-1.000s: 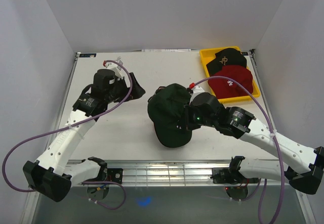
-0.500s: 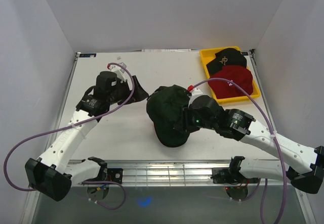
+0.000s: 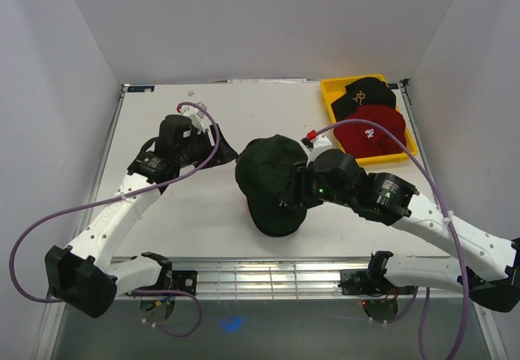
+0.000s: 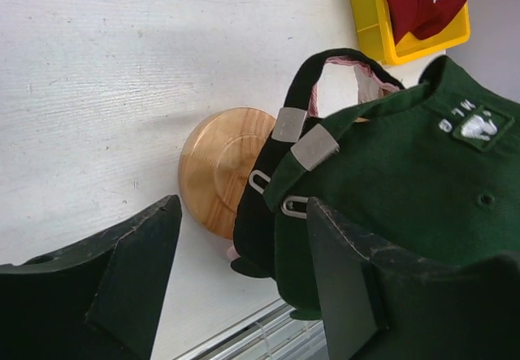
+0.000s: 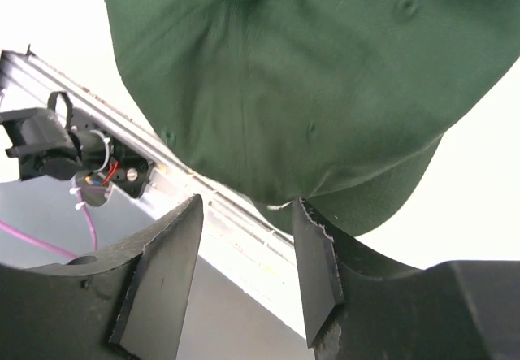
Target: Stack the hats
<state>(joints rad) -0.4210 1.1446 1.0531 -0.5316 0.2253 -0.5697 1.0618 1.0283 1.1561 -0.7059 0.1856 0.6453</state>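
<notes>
The dark green hat [image 3: 272,177] sits mid-table over the round wooden stand [image 4: 218,169], brim toward the near edge. Under its back strap lies a second hat's dark strap [image 4: 302,92] with pink fabric [image 4: 357,80] showing inside. A red hat [image 3: 370,128] and a black hat [image 3: 366,92] lie in the yellow tray [image 3: 331,92]. My left gripper [image 3: 215,145] is open at the stack's left, its fingers [image 4: 138,279] either side of the straps' lower edge. At the green hat's right, my right gripper [image 5: 244,271] is open; one fingertip is at the crown's rim.
The yellow tray [image 4: 370,27] stands at the back right corner, by the right wall. A metal rail [image 3: 260,275] runs along the table's near edge, just below the green brim. White walls close in the left, back and right sides.
My right gripper has opened and let go of the green hat, which stays on the stand. The left gripper has moved right toward the stack, its jaws narrowed a little.
</notes>
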